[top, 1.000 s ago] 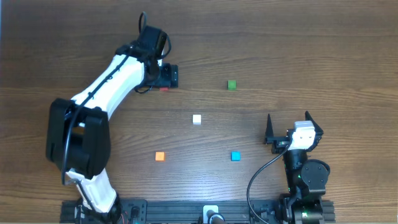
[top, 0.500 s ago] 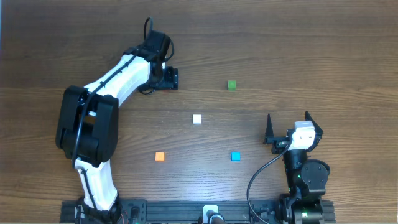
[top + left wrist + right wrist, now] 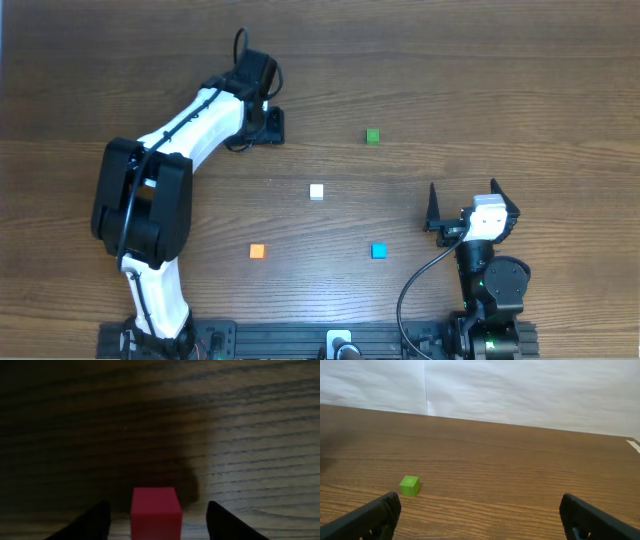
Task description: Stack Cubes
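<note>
A red cube (image 3: 155,512) rests on the wooden table between the spread fingers of my left gripper (image 3: 157,522), which is open and low over it. From above, that left gripper (image 3: 271,124) is at the back left of the table and covers the red cube. Four more small cubes lie apart on the table: green (image 3: 372,136) at the back right, also seen as the green cube (image 3: 410,485), white (image 3: 317,192) in the middle, orange (image 3: 257,252) and blue (image 3: 378,251) nearer the front. My right gripper (image 3: 463,206) stands open near its base, holding nothing.
The wooden table (image 3: 520,90) has wide bare room around the cubes. A white wall (image 3: 520,390) rises behind the table's far edge. Both arm bases stand on a black rail (image 3: 330,340) along the front.
The left arm has swung its elbow and settled lower over the red cube, which showed beside the gripper a second ago and is now covered from above. The right arm has not moved.
</note>
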Available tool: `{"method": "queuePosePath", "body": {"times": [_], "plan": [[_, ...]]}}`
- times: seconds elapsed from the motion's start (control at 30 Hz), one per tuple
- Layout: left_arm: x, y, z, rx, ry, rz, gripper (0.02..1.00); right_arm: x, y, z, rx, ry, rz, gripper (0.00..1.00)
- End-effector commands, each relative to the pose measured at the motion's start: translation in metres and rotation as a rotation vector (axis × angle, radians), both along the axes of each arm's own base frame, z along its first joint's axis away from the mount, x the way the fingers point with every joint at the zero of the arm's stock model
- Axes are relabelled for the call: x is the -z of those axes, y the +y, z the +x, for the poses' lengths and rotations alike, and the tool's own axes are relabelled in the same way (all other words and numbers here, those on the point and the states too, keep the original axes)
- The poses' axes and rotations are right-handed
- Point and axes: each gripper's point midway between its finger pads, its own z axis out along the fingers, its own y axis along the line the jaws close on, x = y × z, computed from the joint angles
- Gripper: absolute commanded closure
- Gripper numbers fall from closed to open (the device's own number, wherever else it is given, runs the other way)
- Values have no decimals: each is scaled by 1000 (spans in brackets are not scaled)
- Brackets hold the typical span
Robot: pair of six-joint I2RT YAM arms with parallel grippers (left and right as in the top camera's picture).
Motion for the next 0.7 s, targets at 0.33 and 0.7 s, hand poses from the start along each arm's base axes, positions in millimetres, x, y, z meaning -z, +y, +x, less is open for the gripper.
{"method": "queuePosePath", "body": {"times": [0.33,0.7], "plan": [[17,-2,1,5,23,28,476,2,0,0,0,1,-4,9],[17,0,2,2,17,41,549,2,0,0,0,1,-4,7]]}}
